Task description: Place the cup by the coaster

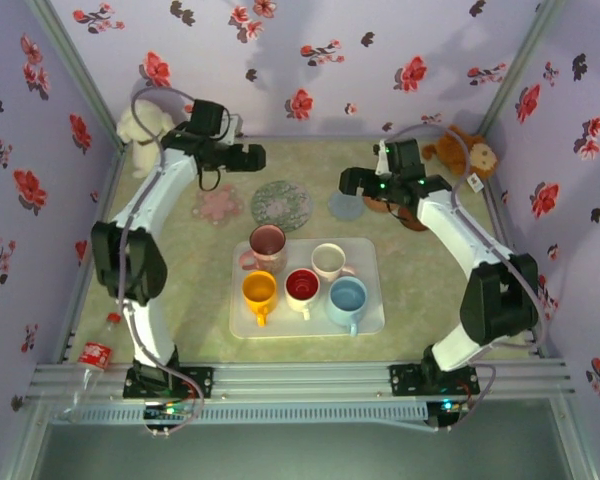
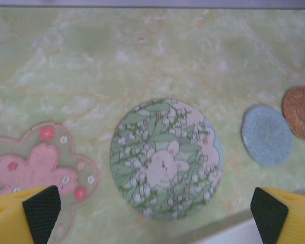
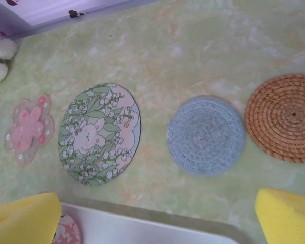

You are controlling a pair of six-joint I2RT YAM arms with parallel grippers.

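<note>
Several cups stand on a white tray point(image 1: 372, 318): a pink patterned cup point(image 1: 268, 243), a cream one point(image 1: 329, 260), a yellow one point(image 1: 259, 290), a red one point(image 1: 302, 285) and a blue one point(image 1: 347, 298). Behind the tray lie a pink flower coaster point(image 1: 218, 205), a round green floral coaster point(image 1: 281, 204), a blue coaster point(image 1: 344, 207) and a brown woven coaster point(image 3: 287, 117). My left gripper point(image 2: 155, 213) hangs open above the green floral coaster point(image 2: 165, 157), holding nothing. My right gripper point(image 3: 155, 218) is open behind the tray, near the blue coaster point(image 3: 206, 134).
A white plush toy point(image 1: 145, 125) sits in the back left corner and a brown one point(image 1: 470, 152) in the back right. A small bottle point(image 1: 95, 355) lies by the left front rail. Flowered walls close in the table on three sides.
</note>
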